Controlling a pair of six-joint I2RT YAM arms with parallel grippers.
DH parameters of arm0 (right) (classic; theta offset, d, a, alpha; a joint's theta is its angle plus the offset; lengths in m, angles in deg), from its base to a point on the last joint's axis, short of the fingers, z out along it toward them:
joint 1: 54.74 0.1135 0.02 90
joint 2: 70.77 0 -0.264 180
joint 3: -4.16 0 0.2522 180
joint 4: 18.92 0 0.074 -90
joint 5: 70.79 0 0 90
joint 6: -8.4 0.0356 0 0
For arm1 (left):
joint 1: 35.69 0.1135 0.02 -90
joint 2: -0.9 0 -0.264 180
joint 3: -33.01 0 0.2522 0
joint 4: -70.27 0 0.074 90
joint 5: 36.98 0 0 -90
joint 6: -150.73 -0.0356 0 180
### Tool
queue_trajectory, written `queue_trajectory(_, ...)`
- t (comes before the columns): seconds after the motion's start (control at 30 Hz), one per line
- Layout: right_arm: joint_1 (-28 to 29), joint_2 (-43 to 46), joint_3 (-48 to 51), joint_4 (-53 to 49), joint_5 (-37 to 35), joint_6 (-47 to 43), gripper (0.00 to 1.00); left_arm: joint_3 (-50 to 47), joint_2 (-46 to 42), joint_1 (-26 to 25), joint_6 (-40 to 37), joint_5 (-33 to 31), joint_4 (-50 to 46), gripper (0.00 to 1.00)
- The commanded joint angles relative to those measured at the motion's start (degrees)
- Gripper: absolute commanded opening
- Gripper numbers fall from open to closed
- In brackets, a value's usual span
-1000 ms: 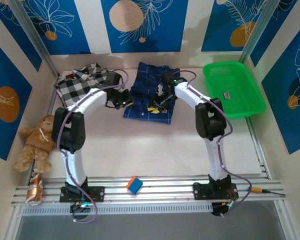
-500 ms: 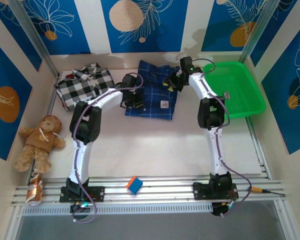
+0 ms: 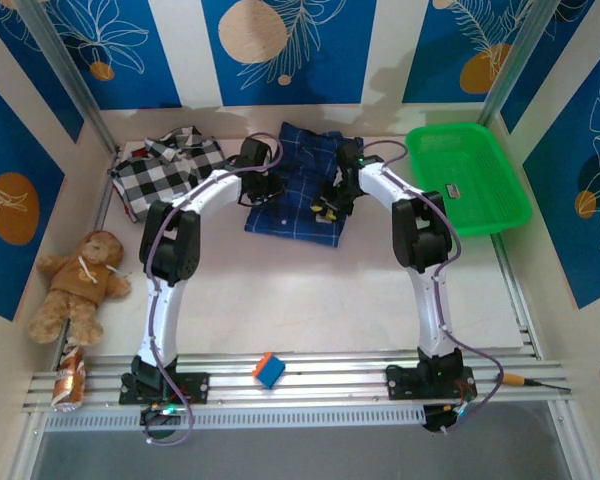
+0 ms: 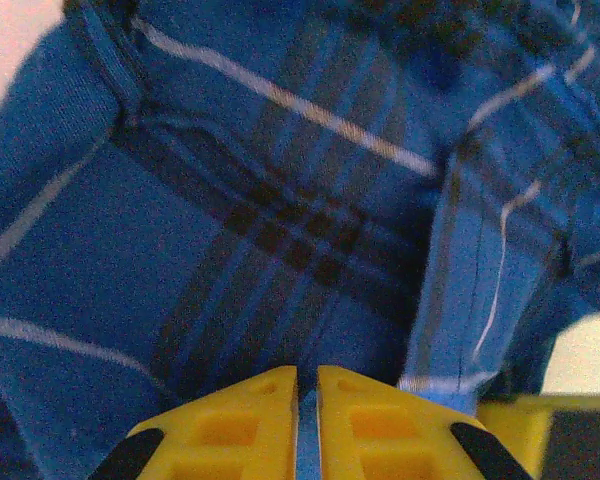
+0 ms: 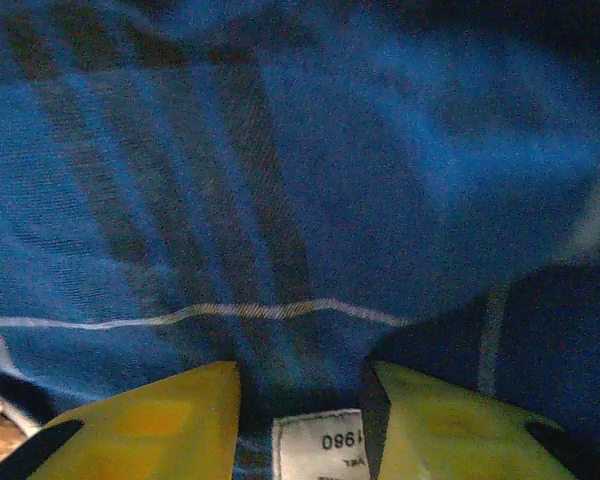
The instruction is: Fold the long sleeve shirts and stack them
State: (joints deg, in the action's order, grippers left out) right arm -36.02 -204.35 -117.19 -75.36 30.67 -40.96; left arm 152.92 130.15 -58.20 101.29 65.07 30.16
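Top view: the dark blue plaid shirt (image 3: 295,205) lies part-folded at the back middle of the table (image 3: 310,290). Both arms reach onto it, the left gripper (image 3: 263,190) at its left edge and the right gripper (image 3: 331,203) on its right half. The left wrist covers its claw, so I cannot tell that gap from up there; the right claw's yellow tips show.

Left wrist view: yellow fingers (image 4: 225,425) are closed to a slit with a sliver of blue cloth showing between them. Plaid cloth rises close ahead.

Right wrist view: yellow fingers (image 5: 150,430) stand part-way apart, straddling a small white label (image 5: 318,445) on the cloth.

The black-and-white checked shirt (image 3: 165,172) is bunched at back left, near the left arm and apart from the blue one. A green basket (image 3: 470,178) sits back right. A teddy bear (image 3: 75,285) is by the left wall. A can (image 3: 70,382) and a blue-orange cube (image 3: 269,370) are on the near rail.
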Motion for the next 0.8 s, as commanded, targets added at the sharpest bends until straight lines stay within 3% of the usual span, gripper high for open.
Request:
queue_trajectory(0.0,2.08,3.59,5.33,-3.49,0.76,2.05,0.38,2.83,0.84,1.04,-2.18,3.34,1.93,0.15)
queue_trajectory(0.23,7.24,13.82,23.33,7.48,15.52,21.94,0.4,3.01,-1.28,0.69,-0.85,16.31,10.95,0.16)
queue_trajectory(0.33,9.1,17.58,27.07,8.57,17.1,27.91,0.42,1.74,-5.8,0.92,-2.52,15.63,7.35,0.18)
queue_trajectory(0.43,8.81,23.4,29.34,6.38,15.94,29.75,0.45,-2.17,-13.37,2.46,-3.2,14.58,2.95,0.29)
queue_trajectory(0.5,7.87,27.58,28.97,4.18,14.21,27.74,0.48,-6.42,-19.67,3.47,-3.47,12.03,-1.01,0.44)
queue_trajectory(0.6,6.68,30.15,22.46,-5.21,8.95,17.7,0.51,-13.3,-27.77,3.78,-3.4,9.39,-6.94,0.57)
queue_trajectory(0.77,3.59,22.09,5.51,-17.17,5.19,-6.87,0.51,-28.63,-39.15,2.97,2.28,3.19,-13.55,0.58)
